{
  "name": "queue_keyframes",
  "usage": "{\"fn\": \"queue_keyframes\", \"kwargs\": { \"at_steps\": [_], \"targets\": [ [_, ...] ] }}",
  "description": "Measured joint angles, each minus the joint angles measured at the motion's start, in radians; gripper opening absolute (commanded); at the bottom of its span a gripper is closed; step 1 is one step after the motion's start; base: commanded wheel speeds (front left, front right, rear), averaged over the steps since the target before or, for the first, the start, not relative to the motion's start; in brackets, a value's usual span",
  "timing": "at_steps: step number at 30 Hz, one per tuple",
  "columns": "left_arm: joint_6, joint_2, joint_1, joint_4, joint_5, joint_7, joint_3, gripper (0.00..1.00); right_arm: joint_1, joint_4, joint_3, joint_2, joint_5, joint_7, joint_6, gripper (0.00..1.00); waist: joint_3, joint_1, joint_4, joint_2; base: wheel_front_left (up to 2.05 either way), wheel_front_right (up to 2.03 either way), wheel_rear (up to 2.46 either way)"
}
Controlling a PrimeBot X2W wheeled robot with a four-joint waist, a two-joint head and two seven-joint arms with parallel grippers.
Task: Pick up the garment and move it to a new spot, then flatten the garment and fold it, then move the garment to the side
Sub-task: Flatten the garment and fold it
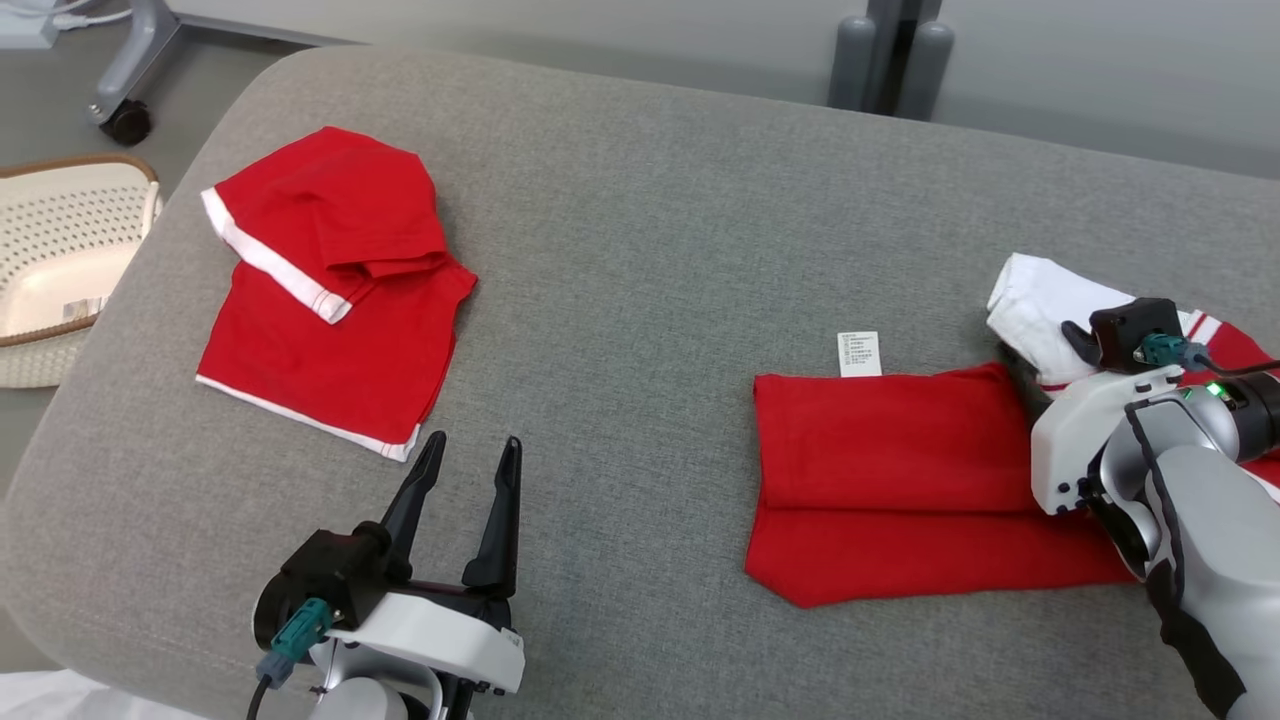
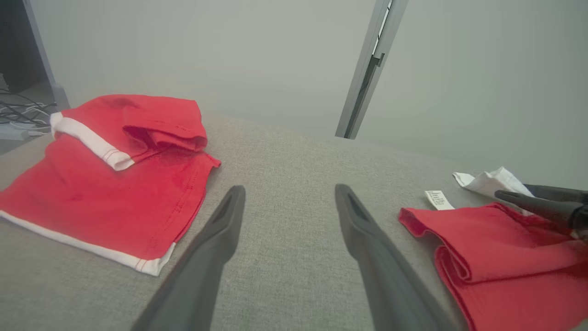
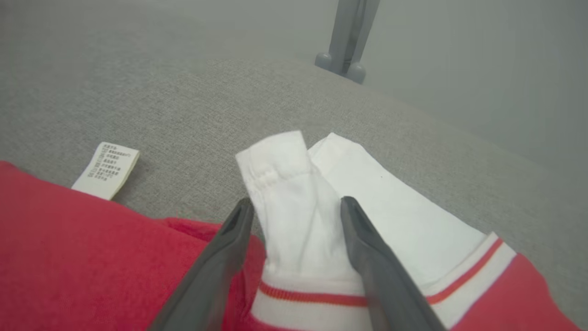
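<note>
The garment [image 1: 880, 480] is red with a white collar [image 3: 294, 193] and lies folded lengthwise on the right of the grey cushioned surface [image 1: 640, 250]. A white label [image 1: 859, 353] sticks out at its far edge. My right gripper [image 3: 296, 207] stands open over the collar end, with one raised white collar flap between its fingers and not pinched. From the head, that gripper [image 1: 1062, 345] is mostly hidden behind its own wrist. My left gripper [image 1: 474, 445] is open and empty, low on the bare surface at front left, well apart from the garment [image 2: 496, 248].
A second red garment with white trim [image 1: 330, 300] lies folded at the far left. A pale perforated basket [image 1: 60, 260] stands on the floor past the left edge. A grey post [image 1: 890, 60] rises behind the surface. Bare fabric stretches between the two garments.
</note>
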Motion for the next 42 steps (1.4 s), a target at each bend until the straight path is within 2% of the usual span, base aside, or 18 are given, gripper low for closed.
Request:
{"fn": "queue_keyframes", "kwargs": {
  "at_steps": [1, 10, 18, 23, 24, 25, 29, 33, 39, 42],
  "targets": [
    [0.0, 0.0, -0.001, -0.001, -0.001, 0.0, -0.002, 1.0, -0.005, 0.01, 0.007, -0.002, 0.004, 0.002, 0.0, 0.0, 0.003, 0.0, 0.005, 0.0, 0.0, 0.0, 0.0],
    [0.006, -0.001, -0.017, -0.011, -0.015, 0.0, -0.03, 1.0, -0.154, 0.077, 0.02, -0.041, 0.047, -0.057, 0.0, 0.0, 0.033, 0.0, 0.037, 0.0, 0.0, 0.0, 0.0],
    [0.013, 0.0, -0.034, -0.021, -0.03, 0.0, -0.046, 1.0, -0.361, 0.174, -0.075, -0.115, 0.008, -0.129, 0.0, 0.0, 0.072, 0.0, 0.079, 0.0, 0.0, 0.0, 0.0],
    [0.013, 0.0, -0.046, -0.026, -0.041, 0.0, -0.053, 1.0, -0.422, 0.266, -0.114, -0.111, -0.037, -0.131, 0.0, 0.0, 0.1, 0.0, 0.104, 0.0, 0.0, 0.0, 0.0],
    [0.013, 0.0, -0.047, -0.026, -0.044, 0.0, -0.055, 1.0, -0.426, 0.279, -0.117, -0.107, -0.045, -0.128, 0.0, 0.31, 0.106, 0.0, 0.109, 0.0, 0.0, 0.0, 0.0],
    [0.013, 0.0, -0.048, -0.028, -0.047, 0.0, -0.057, 1.0, -0.431, 0.291, -0.121, -0.106, -0.056, -0.127, 0.0, 1.0, 0.111, 0.0, 0.113, 0.0, 0.0, 0.0, 0.0],
    [0.016, 0.0, -0.057, -0.029, -0.051, 0.0, -0.062, 1.0, -0.435, 0.315, -0.135, -0.11, -0.088, -0.117, 0.0, 1.0, 0.124, 0.0, 0.121, 0.0, 0.0, 0.0, 0.0],
    [0.022, 0.0, -0.063, -0.028, -0.052, 0.0, -0.053, 1.0, -0.433, 0.322, -0.152, -0.072, -0.113, -0.13, 0.0, 1.0, 0.122, 0.0, 0.111, 0.0, 0.0, 0.0, 0.0],
    [0.021, 0.0, -0.063, -0.026, -0.036, 0.0, -0.034, 1.0, -0.405, 0.318, -0.158, -0.024, -0.121, -0.169, 0.0, 1.0, 0.088, 0.0, 0.067, 0.0, 0.0, 0.0, 0.0],
    [0.021, 0.0, -0.062, -0.025, -0.026, 0.0, -0.018, 1.0, -0.372, 0.277, -0.162, -0.001, -0.1, -0.181, 0.0, 1.0, 0.064, 0.0, 0.034, 0.0, 0.0, 0.0, 0.0]
  ]
}}
